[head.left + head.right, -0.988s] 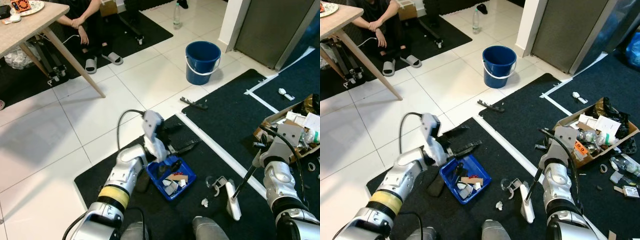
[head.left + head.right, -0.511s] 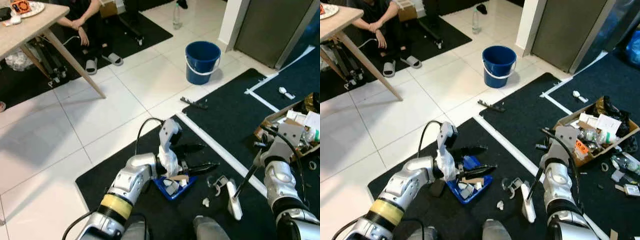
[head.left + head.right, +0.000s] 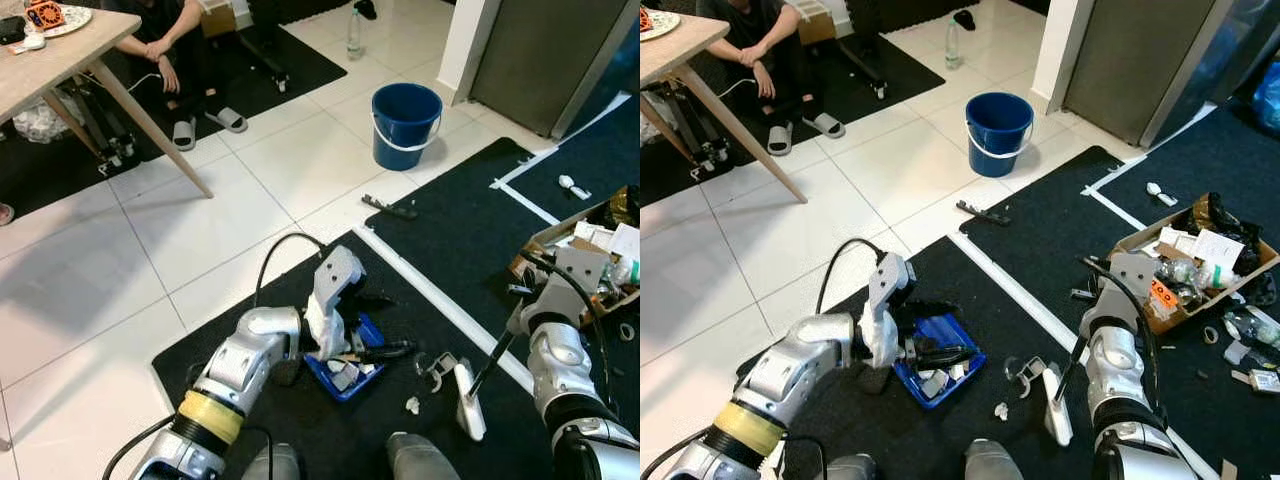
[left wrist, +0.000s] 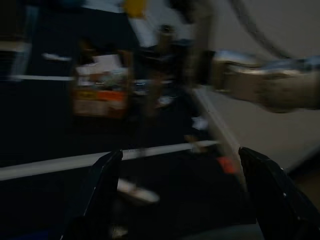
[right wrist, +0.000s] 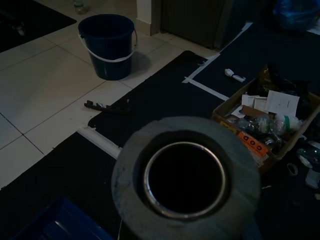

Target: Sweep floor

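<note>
Left gripper [image 3: 375,325], two long black fingers on a silver arm: reaching over the small blue plastic dustpan tray [image 3: 937,359] lying on the black floor mat [image 3: 420,250]; fingers spread apart, one lying above the tray's far edge, the other lying across the tray just over its contents; whether either finger is touching the tray cannot be told; nothing is being pinched between them; in the left wrist view the two fingers [image 4: 102,190] are standing wide apart, the scene beyond blurred.

Blue tray: holding scraps of white and tan litter [image 3: 345,372]; sitting near the robot's feet, beside the long white strip [image 3: 440,305] running across the mat.

Right gripper: its arm [image 3: 555,350] is hanging over the mat's right side; whether its fingers are open or pressed together cannot be told; a thin black handle [image 3: 490,360] is slanting down from it to the white brush head [image 3: 465,400] resting on the mat.

Loose debris [image 3: 432,365]: lying on the mat between tray and brush head, with a small white scrap [image 3: 410,405] nearby.

Round blue plastic bucket [image 3: 405,122]: standing upright on the white tile floor [image 3: 150,260], well apart from the tray.

Open cardboard box of rubbish [image 3: 1195,260]: sitting on the mat at right.

Person [image 3: 165,40]: sitting behind the wooden table [image 3: 60,55].
</note>
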Controlling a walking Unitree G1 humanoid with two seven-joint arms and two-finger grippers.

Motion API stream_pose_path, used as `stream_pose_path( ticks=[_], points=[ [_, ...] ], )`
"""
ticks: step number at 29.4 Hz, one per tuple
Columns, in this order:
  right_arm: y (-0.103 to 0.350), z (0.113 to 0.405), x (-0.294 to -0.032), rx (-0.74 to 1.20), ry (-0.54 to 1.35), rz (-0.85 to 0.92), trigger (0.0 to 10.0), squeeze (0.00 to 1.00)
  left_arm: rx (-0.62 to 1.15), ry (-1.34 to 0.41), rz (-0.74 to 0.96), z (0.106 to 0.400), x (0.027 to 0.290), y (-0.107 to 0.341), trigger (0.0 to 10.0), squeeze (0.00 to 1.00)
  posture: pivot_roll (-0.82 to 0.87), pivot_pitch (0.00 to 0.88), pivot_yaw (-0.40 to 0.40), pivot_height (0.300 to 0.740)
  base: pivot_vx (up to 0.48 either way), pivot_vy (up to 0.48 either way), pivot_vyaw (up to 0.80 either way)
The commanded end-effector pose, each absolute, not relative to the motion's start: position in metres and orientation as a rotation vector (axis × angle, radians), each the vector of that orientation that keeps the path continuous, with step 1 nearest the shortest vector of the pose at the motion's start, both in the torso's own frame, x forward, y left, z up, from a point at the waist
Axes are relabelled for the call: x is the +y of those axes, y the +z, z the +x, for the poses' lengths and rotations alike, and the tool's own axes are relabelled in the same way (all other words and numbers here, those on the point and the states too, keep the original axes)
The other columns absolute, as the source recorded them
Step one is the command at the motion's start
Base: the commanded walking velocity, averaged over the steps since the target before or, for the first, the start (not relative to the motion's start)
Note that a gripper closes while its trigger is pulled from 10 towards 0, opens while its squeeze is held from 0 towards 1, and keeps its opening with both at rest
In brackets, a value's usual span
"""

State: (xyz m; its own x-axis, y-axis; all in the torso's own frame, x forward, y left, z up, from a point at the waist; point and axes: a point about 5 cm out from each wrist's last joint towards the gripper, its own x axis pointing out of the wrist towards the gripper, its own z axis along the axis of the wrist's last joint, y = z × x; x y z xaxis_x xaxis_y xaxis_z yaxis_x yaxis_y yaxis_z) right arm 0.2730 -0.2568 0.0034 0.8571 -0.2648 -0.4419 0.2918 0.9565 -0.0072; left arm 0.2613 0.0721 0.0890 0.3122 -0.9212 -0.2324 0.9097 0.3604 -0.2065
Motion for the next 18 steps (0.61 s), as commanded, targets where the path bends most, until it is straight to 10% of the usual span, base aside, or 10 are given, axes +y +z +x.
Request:
stream_pose_path(
  ticks=[1, 18],
  points=[
    [-0.021, 0.254, -0.248, 0.576, -0.305, 0.133, 10.0, 0.0, 0.429, -1.119, 0.008, 0.261, 0.09, 0.072, 10.0, 0.0, 0.05, 0.059, 0.032, 0.74, 0.0, 0.0, 0.0],
    [-0.022, 0.252, -0.248, 0.579, -0.304, 0.137, 10.0, 0.0, 0.304, -1.068, 0.02, 0.269, 0.074, 0.1, 10.0, 0.0, 0.06, 0.063, 0.031, 0.74, 0.0, 0.0, 0.0]
  ],
)
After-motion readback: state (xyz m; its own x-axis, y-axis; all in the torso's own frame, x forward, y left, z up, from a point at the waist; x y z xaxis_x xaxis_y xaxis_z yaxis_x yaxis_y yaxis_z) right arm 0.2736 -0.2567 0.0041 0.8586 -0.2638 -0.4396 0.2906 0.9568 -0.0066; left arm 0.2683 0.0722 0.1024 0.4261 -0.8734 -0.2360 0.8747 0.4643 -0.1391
